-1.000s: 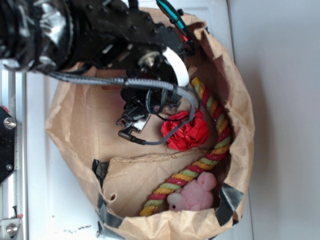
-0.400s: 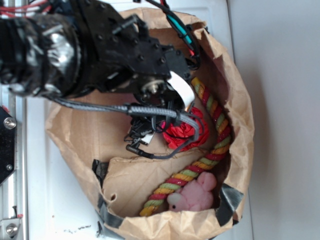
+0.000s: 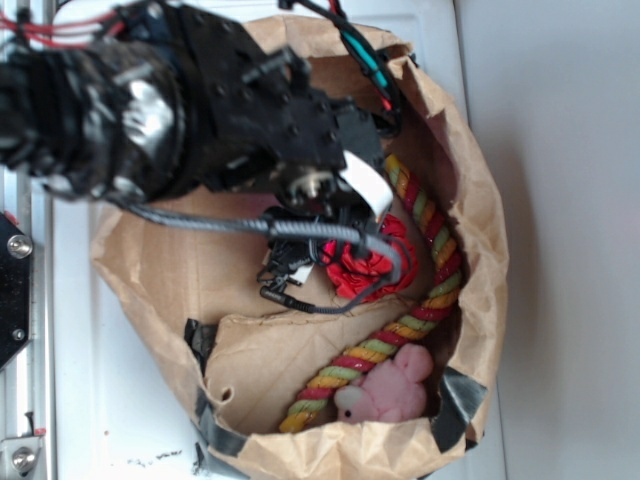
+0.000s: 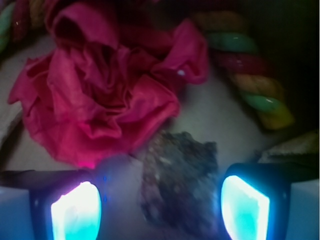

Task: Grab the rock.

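Wrist view shows us the rock lying between our gripper's 2 spread fingers, just below the red flower.

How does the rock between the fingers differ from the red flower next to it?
The rock is dark brown-grey and speckled; the red flower is bright red. The rock is a rough angular lump, the flower crumpled folded petals. The rock is smaller than the flower. The rock lies between the open gripper fingers; the flower lies beyond them. Both rest on the paper bag floor, edges meeting.
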Controlling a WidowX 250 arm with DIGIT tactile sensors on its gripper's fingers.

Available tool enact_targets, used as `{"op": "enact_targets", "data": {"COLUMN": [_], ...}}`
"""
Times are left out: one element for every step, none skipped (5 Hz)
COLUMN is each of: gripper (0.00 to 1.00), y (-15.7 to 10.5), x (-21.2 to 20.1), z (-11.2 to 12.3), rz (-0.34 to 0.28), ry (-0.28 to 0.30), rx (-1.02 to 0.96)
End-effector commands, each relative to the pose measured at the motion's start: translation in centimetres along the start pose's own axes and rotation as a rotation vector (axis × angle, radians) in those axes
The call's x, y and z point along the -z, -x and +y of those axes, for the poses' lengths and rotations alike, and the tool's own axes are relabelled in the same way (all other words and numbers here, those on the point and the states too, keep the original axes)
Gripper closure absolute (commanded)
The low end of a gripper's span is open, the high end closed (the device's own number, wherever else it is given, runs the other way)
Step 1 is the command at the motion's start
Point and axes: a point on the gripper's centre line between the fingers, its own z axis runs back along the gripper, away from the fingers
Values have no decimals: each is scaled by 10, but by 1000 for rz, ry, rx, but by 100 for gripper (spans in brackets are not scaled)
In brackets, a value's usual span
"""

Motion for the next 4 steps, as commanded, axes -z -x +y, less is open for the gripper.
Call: {"op": "enact_targets", "data": {"gripper": [0,0,100,100], "y": [-29,-30,-29,-26], "x": [-3,2,0,-12], "z": [6,5,5,8], "rz": [-45,-41,-47,-68], "ry": [-76,-86,-76,-56], "rx": [10,9,-8,-5]}}
